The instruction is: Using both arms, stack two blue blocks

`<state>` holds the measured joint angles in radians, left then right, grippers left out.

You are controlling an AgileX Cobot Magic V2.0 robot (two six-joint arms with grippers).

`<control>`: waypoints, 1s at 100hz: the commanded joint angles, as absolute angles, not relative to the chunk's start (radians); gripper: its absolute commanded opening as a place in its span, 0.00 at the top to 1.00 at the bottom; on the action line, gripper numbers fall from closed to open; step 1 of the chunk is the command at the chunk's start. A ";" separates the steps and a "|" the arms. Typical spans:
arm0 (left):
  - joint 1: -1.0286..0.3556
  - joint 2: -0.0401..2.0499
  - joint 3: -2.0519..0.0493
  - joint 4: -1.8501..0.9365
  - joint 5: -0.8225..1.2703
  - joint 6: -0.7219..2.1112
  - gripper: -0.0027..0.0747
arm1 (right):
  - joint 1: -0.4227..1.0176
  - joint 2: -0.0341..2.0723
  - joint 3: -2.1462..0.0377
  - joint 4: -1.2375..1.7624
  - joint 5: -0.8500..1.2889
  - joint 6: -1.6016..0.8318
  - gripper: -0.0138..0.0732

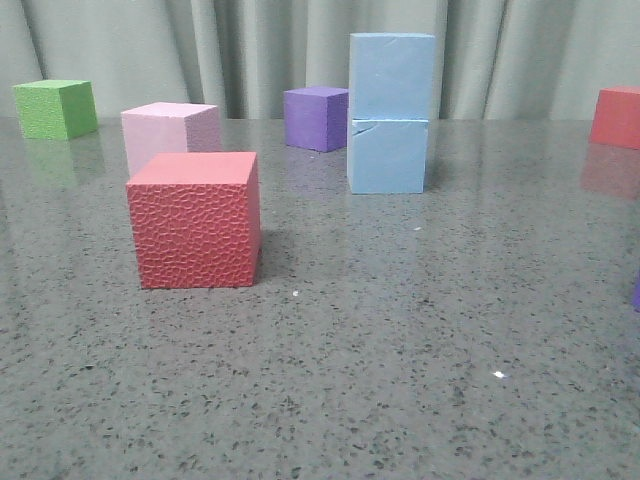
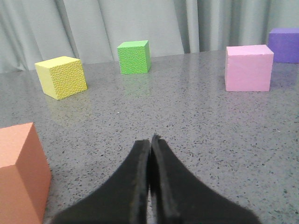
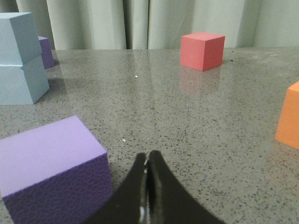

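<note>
Two pale blue blocks stand stacked at the middle back of the table: the upper blue block (image 1: 392, 76) rests squarely on the lower blue block (image 1: 388, 156), which has a small crack at its top edge. The right wrist view shows the same stack, upper block (image 3: 17, 37) on lower block (image 3: 21, 84). Neither arm appears in the front view. My left gripper (image 2: 150, 138) is shut and empty, low over bare table. My right gripper (image 3: 147, 155) is also shut and empty, beside a purple cube (image 3: 53, 170) and well away from the stack.
A red cube (image 1: 196, 218) sits front left, with a pink cube (image 1: 170, 135) and a green cube (image 1: 56, 108) behind it. A dark purple cube (image 1: 316, 117) is just left of the stack. Another red cube (image 1: 618, 116) is at the far right. Yellow (image 2: 61, 77) and orange (image 2: 21, 172) cubes lie near my left gripper; an orange cube (image 3: 289, 116) lies near the right.
</note>
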<state>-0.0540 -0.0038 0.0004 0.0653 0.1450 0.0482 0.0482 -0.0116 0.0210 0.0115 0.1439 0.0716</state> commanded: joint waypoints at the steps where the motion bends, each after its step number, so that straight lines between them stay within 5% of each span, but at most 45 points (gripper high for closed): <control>1: -0.053 -0.036 0.041 0.065 0.060 0.040 0.99 | 0.040 -0.036 0.010 0.011 0.033 0.063 0.92; 100: -0.053 -0.036 0.041 0.065 0.060 0.040 0.99 | 0.040 -0.036 0.010 -0.016 0.032 0.046 0.92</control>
